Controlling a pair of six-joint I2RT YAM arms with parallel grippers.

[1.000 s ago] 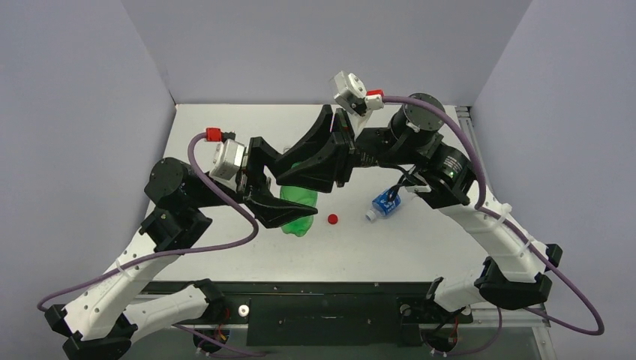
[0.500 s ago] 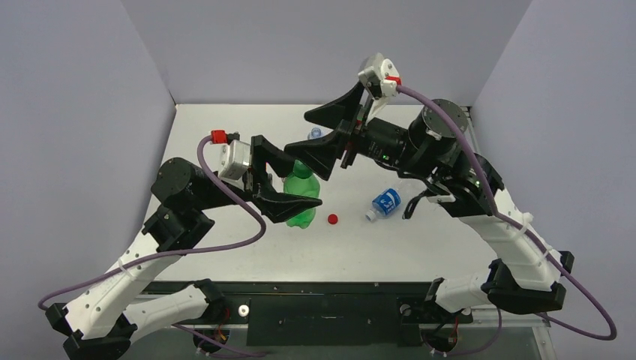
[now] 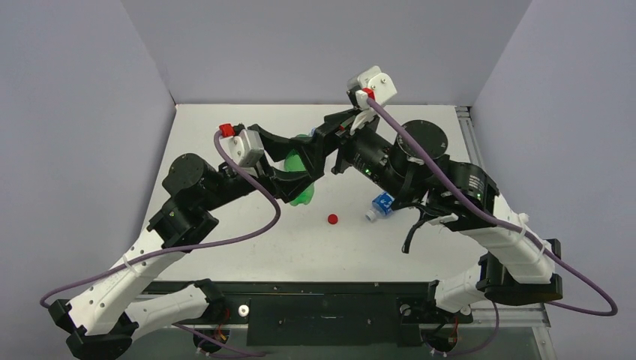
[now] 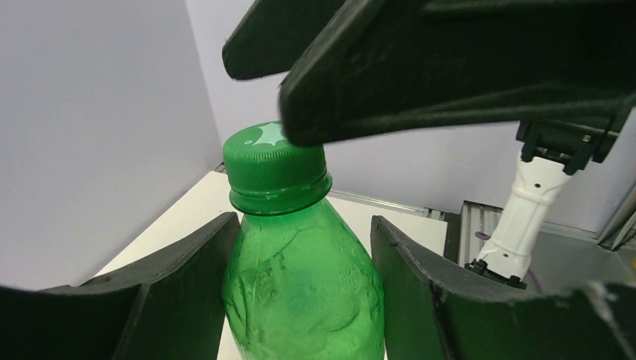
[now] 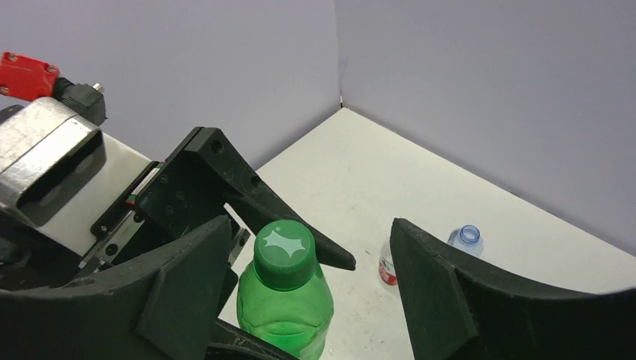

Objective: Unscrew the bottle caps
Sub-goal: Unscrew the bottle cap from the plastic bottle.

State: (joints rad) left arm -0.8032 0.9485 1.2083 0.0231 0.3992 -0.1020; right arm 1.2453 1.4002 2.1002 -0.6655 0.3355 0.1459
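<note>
Green plastic marks the centre: the green bottle [image 4: 300, 289], just left of centre in the top view, is grasped by the left claw [image 4: 305, 225]. The claw is clenched, one finger pressed on each flank below the shoulder. The bottle's base is clear of the bench [image 3: 247, 247]. The green cap [image 5: 283, 255] sits on its neck. The right claw [image 5: 309, 229] is released, its fingers spread to either side of the cap and, in the right wrist view, clear of it. Right of the bottle, a red cap [image 3: 332, 219] lies alone on the bench. Further right, near it, a blue-label bottle [image 3: 385, 202] lies on its side. At lower right of the right wrist view stand a red-label bottle [image 5: 385, 268], partly hidden, and an uncapped clear bottle [image 5: 466, 238].
</note>
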